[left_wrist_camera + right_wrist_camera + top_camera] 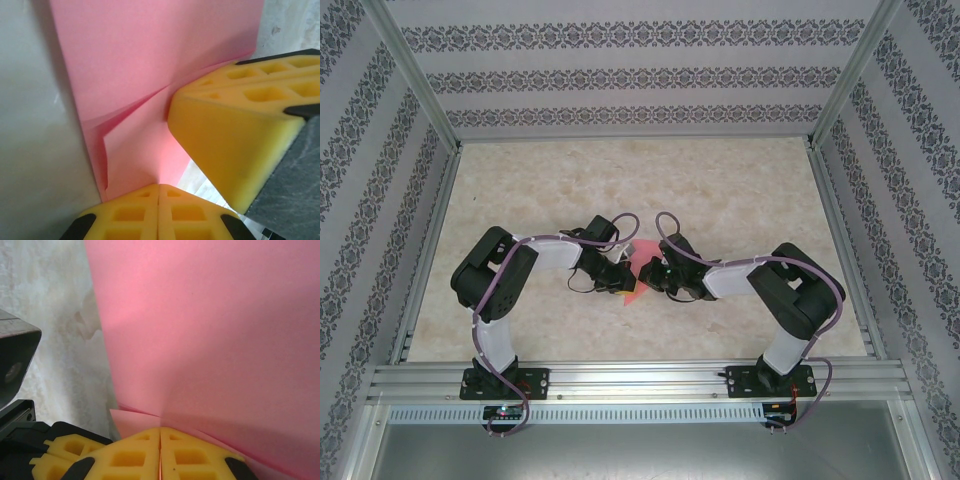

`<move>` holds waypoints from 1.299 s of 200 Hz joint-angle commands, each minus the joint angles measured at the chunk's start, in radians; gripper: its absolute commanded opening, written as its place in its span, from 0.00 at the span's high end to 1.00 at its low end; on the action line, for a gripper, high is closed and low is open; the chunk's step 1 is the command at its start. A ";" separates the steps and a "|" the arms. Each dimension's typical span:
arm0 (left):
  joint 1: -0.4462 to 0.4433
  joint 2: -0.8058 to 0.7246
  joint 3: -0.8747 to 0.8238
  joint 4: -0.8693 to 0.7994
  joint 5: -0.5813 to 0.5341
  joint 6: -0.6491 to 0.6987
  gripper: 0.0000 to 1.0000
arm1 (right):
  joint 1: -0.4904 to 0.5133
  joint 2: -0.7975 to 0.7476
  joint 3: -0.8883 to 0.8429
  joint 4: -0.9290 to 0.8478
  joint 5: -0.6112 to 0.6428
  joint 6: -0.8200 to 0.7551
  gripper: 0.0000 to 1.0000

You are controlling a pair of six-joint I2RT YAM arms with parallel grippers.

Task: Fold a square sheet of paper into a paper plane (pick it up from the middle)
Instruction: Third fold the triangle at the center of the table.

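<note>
We judge the step in hand to be a fold worked between the two arms. To do it well, we would hold both pinches firm and move the arms together, so the thin sheet neither slips nor tears. We would press a crease home only once the edges line up. Nearest the left wrist camera, the left end effector (159, 192) is closed. Its yellow pads (130, 215) meet with no gap, and the paper (150, 60) runs down into their seam, so we take it to be gripping the sheet by that edge. Just beyond, a shallow crease and a small turned-up flap show in the paper, and the right end effector (160, 434) comes in from the side against the same sheet. In its own wrist view it too is closed, pads together, with the paper rising straight out of the seam and a sliver of a second layer beside it. We would therefore mind that both layers stay caught. Farther off, from above, the paper sits between the two end effectors over the middle of the tabletop (720, 180), a pink point hanging toward the arm bases. Whether that point touches the tabletop or hangs just clear of it we cannot tell from this height.
</note>
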 commanded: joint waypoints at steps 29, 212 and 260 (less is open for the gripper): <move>0.004 0.016 -0.041 -0.050 -0.141 0.033 0.92 | -0.045 0.001 -0.069 0.007 0.055 -0.007 0.90; 0.001 -0.042 -0.035 -0.045 -0.075 0.018 0.89 | -0.211 -0.209 -0.036 -0.139 0.044 -0.142 0.83; -0.007 -0.154 0.046 -0.103 -0.079 0.015 0.82 | -0.192 -0.311 -0.084 -0.177 0.052 -0.123 0.65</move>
